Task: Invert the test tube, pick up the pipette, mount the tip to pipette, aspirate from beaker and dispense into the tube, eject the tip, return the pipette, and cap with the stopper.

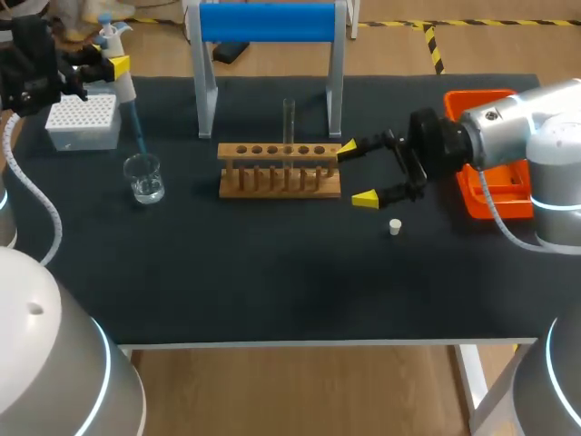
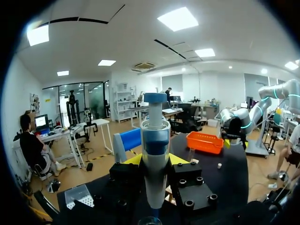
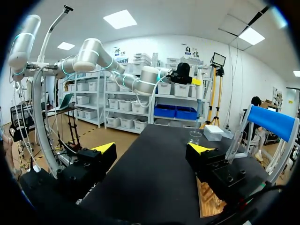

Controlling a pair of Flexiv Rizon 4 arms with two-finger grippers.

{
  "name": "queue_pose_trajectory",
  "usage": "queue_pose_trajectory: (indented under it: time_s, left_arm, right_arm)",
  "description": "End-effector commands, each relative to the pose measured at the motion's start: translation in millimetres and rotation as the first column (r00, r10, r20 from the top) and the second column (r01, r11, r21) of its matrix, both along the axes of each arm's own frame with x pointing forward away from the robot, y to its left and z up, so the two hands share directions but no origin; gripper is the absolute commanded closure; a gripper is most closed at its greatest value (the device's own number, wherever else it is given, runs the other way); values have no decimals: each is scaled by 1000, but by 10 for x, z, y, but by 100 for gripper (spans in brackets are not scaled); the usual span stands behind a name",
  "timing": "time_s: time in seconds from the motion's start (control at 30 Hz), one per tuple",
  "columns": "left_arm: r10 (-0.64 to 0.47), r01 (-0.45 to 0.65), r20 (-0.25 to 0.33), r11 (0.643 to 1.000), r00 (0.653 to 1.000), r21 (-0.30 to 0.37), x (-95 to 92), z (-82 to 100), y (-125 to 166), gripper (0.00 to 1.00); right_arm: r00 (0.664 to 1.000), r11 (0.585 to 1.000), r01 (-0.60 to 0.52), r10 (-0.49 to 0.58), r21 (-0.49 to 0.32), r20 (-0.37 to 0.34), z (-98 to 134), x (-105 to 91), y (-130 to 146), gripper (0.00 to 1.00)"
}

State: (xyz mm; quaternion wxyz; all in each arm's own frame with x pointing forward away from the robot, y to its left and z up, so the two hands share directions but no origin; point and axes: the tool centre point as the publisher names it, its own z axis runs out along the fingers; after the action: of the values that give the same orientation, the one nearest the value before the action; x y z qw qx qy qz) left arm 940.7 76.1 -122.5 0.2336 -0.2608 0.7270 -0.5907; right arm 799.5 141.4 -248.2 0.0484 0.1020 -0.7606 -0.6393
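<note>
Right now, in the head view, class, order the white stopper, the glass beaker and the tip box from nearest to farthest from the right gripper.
1. White stopper, close beside the right gripper.
2. Glass beaker, across the table, left side.
3. Tip box, far back left.

1 test tube (image 1: pixel 289 123) stands in the rack (image 1: pixel 280 170) mid-table; the stand (image 1: pixel 268 54) is behind the rack; the beaker (image 1: pixel 144 177) sits left of it, the tip box (image 1: pixel 83 121) behind the beaker; the left gripper (image 1: pixel 113 65) holds the pipette (image 1: pixel 123 86) above the beaker; the right gripper (image 1: pixel 359 173) lies just right of the rack, the stopper (image 1: pixel 395 227) just before it, the tray (image 1: pixel 472 98) farther right.
</note>
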Motion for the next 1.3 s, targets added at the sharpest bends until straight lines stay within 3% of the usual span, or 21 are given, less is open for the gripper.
queue_pose_trajectory:
  time_s: [0.03, 1.3]
  left_arm:
    - [3, -3, 5, 1000, 1000, -7, 10, -19, 9, 100]
    - [7, -8, 14, 1000, 1000, 20, -29, -43, 28, 100]
  right_arm:
    - [1000, 1000, -1, 1, -2, 0, 7, -1, -8, 0]
    - [1000, 1000, -1, 1, -2, 0, 7, -1, -8, 0]
